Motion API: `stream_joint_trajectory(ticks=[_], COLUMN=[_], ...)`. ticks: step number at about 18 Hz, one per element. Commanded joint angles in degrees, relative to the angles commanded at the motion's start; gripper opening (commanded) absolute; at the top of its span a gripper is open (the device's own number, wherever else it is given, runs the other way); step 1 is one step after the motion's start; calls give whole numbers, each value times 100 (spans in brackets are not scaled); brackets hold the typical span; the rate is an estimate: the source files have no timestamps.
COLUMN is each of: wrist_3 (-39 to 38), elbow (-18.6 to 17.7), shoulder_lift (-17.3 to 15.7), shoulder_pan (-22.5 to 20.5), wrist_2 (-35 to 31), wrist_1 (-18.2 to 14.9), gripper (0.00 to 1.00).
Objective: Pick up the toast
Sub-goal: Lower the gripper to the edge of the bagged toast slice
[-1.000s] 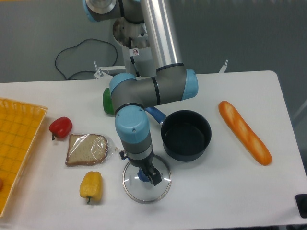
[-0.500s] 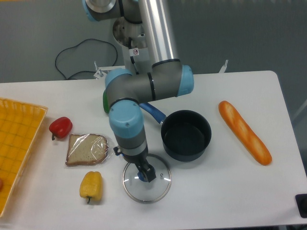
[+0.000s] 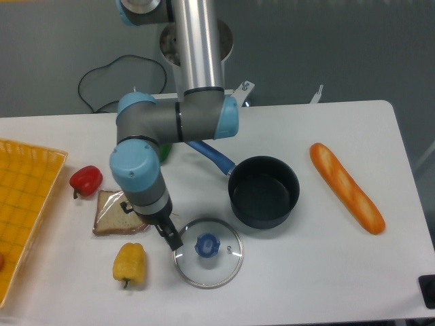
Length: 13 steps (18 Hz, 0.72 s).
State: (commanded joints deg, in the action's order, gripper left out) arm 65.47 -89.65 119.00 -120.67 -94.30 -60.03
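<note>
The gripper (image 3: 172, 239) has shifted left since the earlier frames. One second ago it stood directly over the blue knob of the glass lid (image 3: 207, 252); it now hangs at the lid's left rim, and the knob is fully exposed. The wrist housing has moved with it and now covers the right part of the toast (image 3: 114, 216). Only a dark, narrow tip of the gripper is visible below the wrist, but the fingers are apart.

The toast lies flat on the white table (image 3: 292, 285), left of the lid, in its clear wrap. Its position matches the earlier frames. Its left and near portions remain visible; the rest is hidden behind the arm.

Surrounding items, all unchanged in position:
- red pepper (image 3: 85, 180): just beyond the toast's far-left corner
- yellow pepper (image 3: 129, 263): near side of the toast, left of the lid
- black pot (image 3: 264, 191): right of the arm, blue handle pointing to the far left
- baguette (image 3: 346, 187): right of the pot, well apart from the toast
- yellow basket (image 3: 24, 204): at the left edge of the table
- green object: mostly hidden behind the arm elbow, less visible than before
</note>
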Motion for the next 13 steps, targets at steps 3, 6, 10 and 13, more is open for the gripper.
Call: stream_joint_trajectory(ticks=[3, 6, 10, 13], wrist_3=[701, 1073, 1266, 1503], elbow=[-149, -193, -254, -439], shoulder_lift=[27, 35, 97, 36], shoulder_pan=[-35, -114, -158, -237], wrist_2=[-53, -80, -290, -300], wrist_1=[-18, -18, -35, -26], gripper=[100, 100, 100, 100])
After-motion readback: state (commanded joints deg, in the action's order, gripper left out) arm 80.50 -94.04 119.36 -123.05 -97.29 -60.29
